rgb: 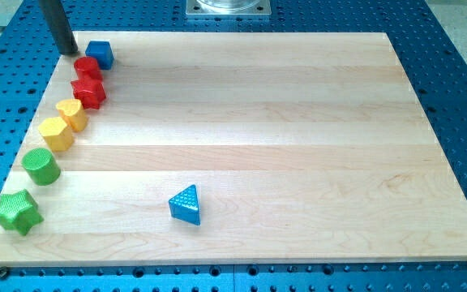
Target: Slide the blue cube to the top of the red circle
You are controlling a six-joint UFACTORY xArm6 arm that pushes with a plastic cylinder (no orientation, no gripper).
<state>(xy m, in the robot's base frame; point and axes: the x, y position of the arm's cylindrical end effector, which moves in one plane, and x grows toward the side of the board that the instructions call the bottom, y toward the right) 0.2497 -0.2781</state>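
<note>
The blue cube (100, 53) sits near the board's top left corner. The red circle (87, 68) lies just below and left of it, touching it. My tip (68, 53) is at the view's top left, just left of the blue cube and above the red circle, a small gap from both.
A red star (89, 91), a yellow heart (71, 113), a yellow hexagon (57, 133), a green cylinder (41, 165) and a green star (16, 211) run down the wooden board's (258, 122) left edge. A blue triangle (186, 204) lies near the bottom middle.
</note>
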